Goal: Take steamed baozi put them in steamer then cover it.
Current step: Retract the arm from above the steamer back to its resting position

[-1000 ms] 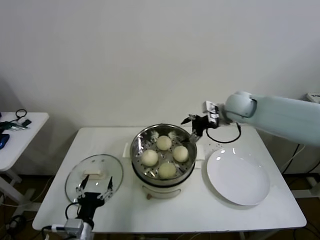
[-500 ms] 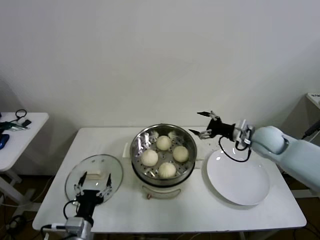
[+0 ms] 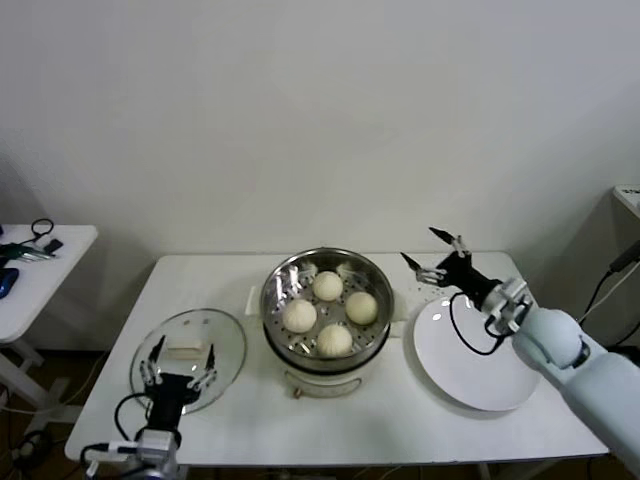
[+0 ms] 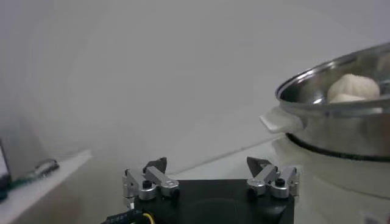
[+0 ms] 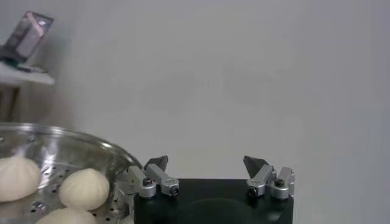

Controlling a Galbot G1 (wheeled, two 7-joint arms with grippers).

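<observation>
White table [image 3: 420,420]: the work surface, carrying everything listed below. Steamer [image 3: 275,285]: steel basket on its cream base, centre of the table, standing uncovered so the lid can drop straight onto it. White plate [image 3: 478,358]: right of the steamer, bare, which I judge to be where the buns came from. Cover [image 3: 228,340]: glass lid lying flat on the table left of the steamer, cream handle [image 3: 187,351] facing up where I can reach it. My right gripper [image 3: 432,257]: raised above the far edge of the plate, just right of the steamer, fingers spread wide and carrying nothing; its loading work looks finished, so it sits clear of the basket. My left gripper [image 3: 180,367]: raised above the near-left corner, fingers parted and empty, at the near edge of the cover and pointed toward the handle; the tips do not touch the glass. Steamed baozi [image 3: 329,285]: four in all, resting on the perforated floor inside the steamer, spaced apart so none presses another. Small items: a side table [image 3: 40,262] at far left with odds and ends, not involved. Status, as I judge it: loading complete, covering not yet done; the next move calls for my left fingers to close on the handle and carry the lid rightward over the basket.
</observation>
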